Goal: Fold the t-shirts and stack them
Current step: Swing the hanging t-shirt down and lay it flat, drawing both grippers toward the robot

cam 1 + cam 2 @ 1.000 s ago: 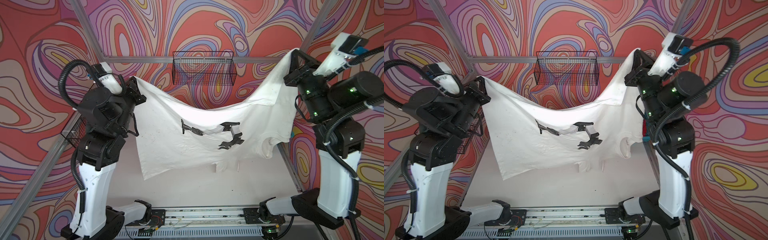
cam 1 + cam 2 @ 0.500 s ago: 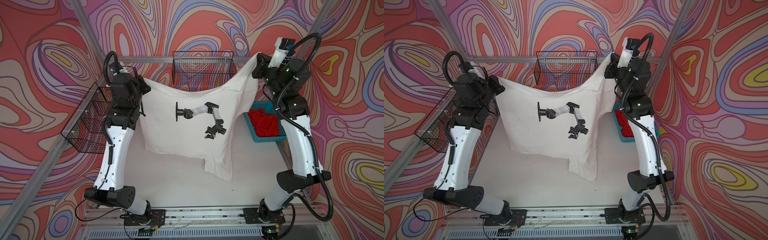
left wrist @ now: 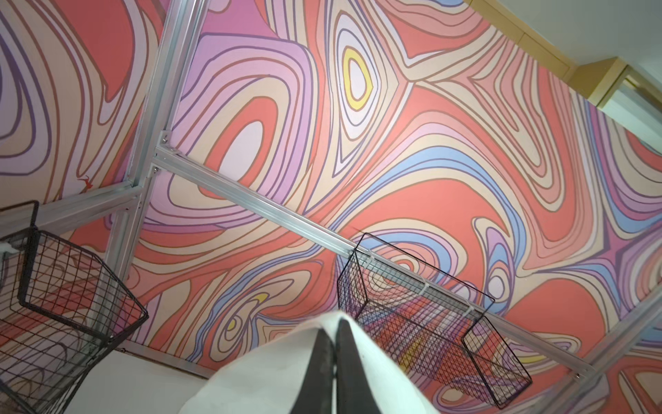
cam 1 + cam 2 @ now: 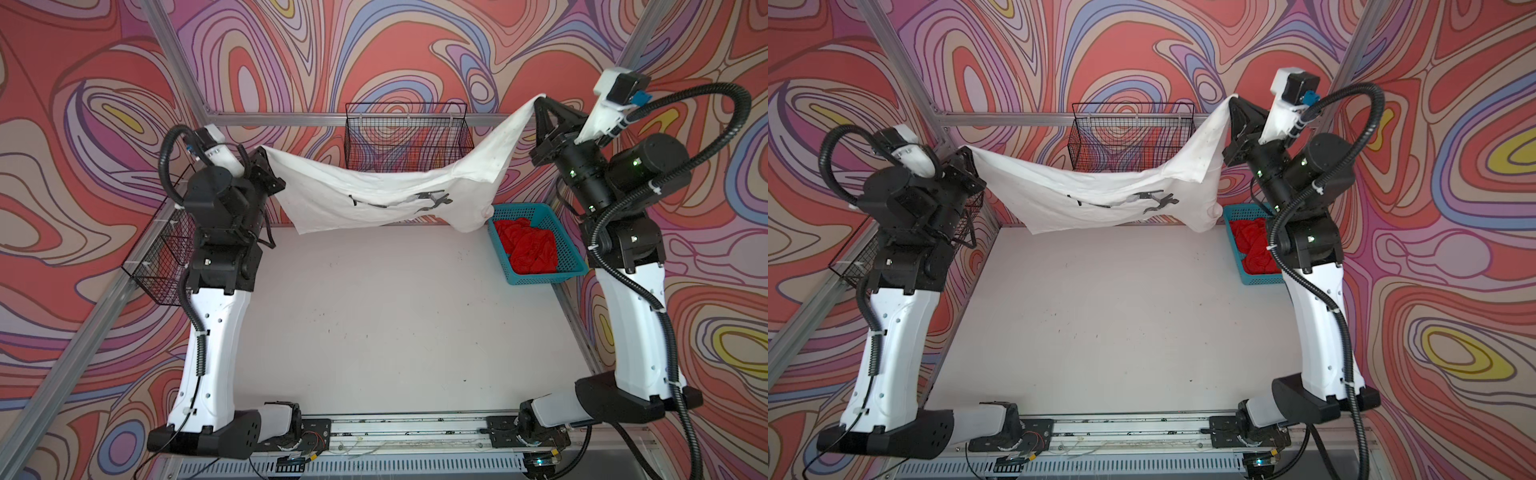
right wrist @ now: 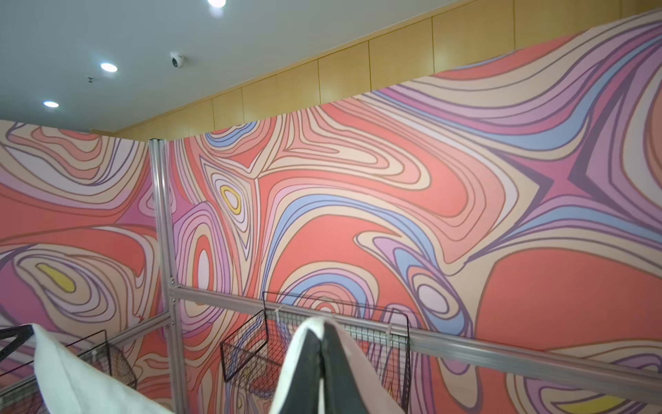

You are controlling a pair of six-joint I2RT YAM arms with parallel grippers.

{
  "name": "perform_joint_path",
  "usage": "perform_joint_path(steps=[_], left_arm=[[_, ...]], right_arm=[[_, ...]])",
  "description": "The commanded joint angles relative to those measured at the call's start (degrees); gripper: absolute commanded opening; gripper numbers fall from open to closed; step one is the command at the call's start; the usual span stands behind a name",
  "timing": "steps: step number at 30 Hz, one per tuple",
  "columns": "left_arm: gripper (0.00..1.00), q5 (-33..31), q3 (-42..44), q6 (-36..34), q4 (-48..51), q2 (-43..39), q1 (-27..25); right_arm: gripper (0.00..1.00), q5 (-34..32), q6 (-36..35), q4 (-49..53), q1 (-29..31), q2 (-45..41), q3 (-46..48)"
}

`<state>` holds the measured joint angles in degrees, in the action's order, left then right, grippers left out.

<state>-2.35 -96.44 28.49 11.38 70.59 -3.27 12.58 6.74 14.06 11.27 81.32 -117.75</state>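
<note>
White tee (image 4: pixel 374 189) hung btwn raised L/R grippers.

Shirt (image 4: pixel 374 189) strung between grippers above table (image 4: pixel 395 316) rear; second shirt (image 4: pixel 530 249) in basket (image 4: pixel 569 266) right, apparently bunched.

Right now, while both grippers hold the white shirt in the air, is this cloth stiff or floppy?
Probably very floppy: the white shirt sags deeply between the left gripper and the right gripper. It seems light, since two pinched corners carry it. Its loose lower edge would likely swing when moved.
</note>
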Motion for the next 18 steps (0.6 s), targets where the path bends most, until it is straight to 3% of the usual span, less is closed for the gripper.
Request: perform_joint_path(steps=[1,6,10,14,18], left_arm=[[0.00,3.37,15.48,-0.35,-3.45,-8.85,0.36],[0.00,5.51,42.18,-0.24,-0.25,-26.08,0.37],[0.00,7.11,58.10,5.70,10.12,-38.74,0.37],[0.00,4.19,69.92,14.70,20.01,-50.69,0.37],[0.00,0.68,73.86,21.16,29.46,-56.39,0.38]], right_arm=[[0.00,5.92,1.83,4.31,-0.37,-9.57,15.91],[0.00,4.24,8.66,13.40,-0.32,-26.98,43.17],[0.00,6.21,21.50,19.43,-0.37,-41.78,63.05],[0.00,10.22,36.79,19.64,-0.37,-54.13,80.18],[0.00,11.57,47.73,22.52,-0.35,-64.32,90.54]])
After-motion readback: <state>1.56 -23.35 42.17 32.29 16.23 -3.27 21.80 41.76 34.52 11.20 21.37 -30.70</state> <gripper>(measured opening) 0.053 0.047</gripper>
